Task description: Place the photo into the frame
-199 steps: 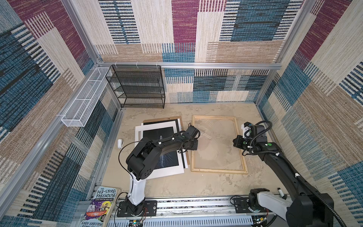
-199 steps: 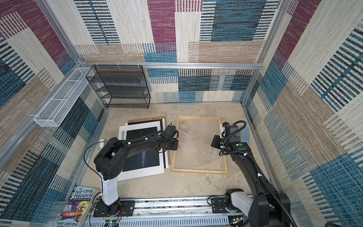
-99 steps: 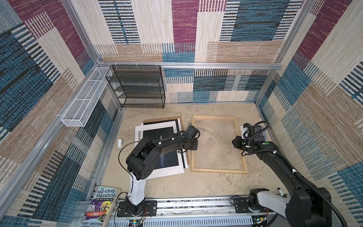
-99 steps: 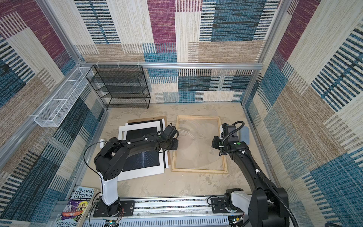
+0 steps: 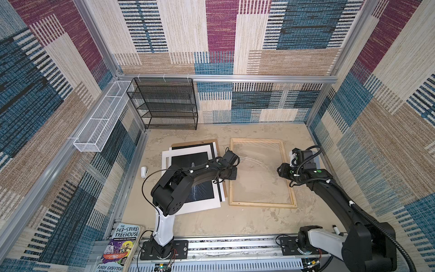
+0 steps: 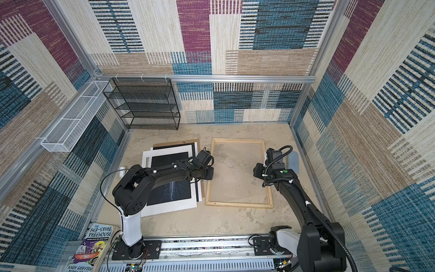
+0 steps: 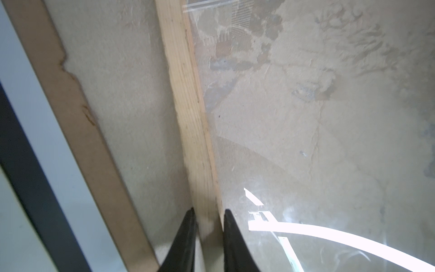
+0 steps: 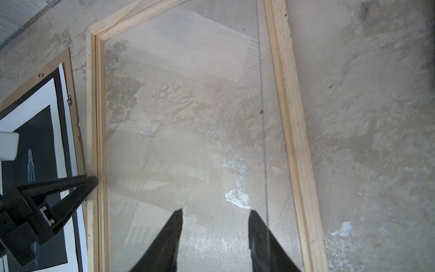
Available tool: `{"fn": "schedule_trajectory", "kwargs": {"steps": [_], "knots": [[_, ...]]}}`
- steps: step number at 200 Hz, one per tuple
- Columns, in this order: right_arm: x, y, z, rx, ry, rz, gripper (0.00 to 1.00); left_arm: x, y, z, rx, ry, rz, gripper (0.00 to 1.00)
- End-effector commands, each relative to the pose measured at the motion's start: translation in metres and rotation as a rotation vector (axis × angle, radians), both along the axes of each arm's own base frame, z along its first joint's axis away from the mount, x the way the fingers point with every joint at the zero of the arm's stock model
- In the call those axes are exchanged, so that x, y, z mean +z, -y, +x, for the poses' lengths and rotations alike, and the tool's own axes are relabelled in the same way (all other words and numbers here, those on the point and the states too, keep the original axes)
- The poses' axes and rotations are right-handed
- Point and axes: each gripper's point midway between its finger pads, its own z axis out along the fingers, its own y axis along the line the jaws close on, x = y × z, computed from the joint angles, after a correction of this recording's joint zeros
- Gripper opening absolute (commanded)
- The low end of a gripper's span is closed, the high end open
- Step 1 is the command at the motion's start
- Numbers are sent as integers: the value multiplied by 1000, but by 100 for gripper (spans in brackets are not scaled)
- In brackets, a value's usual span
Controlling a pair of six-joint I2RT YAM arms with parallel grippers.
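The frame (image 5: 262,204), pale wood rails round a clear pane, lies flat on the table right of centre in both top views (image 6: 239,204). My left gripper (image 7: 208,212) is shut on its left rail, one finger on each side of the wood (image 5: 231,175). The right gripper (image 8: 215,212) hangs open over the pane just inside the right rail (image 5: 281,170), holding nothing. The photo (image 5: 200,193), black with a thin white streak and a white margin, lies face up left of the frame, partly hidden under my left arm.
A brown backing sheet (image 5: 188,144) and other sheets lie under the photo. A black wire-mesh rack (image 5: 169,106) stands at the back left, beside a white wire basket (image 5: 101,122) on the left wall. A book (image 5: 122,245) lies at the front left. A small white object (image 5: 144,171) sits by the left wall.
The right gripper has gone from shut to open at the frame's right side and shifted slightly. The left gripper has kept its hold on the left rail.
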Motion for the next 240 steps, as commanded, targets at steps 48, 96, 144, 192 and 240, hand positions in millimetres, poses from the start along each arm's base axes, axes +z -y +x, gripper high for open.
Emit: {"fn": "schedule_trajectory", "kwargs": {"steps": [48,96,144,192,240], "knots": [[0,1,7,-18,13,-4,57,1,12,-10,-85,-27,-38,13],[-5,3,7,-27,0,-13,63,1,12,-11,-85,-28,-36,12],[-13,10,6,-60,-34,-43,69,0,11,-11,-85,-28,-31,12],[-22,18,7,-91,-73,-78,75,-1,9,-10,-76,-27,-21,11],[-34,27,8,-128,-117,-123,76,1,3,-7,-27,-12,-17,11]]}}
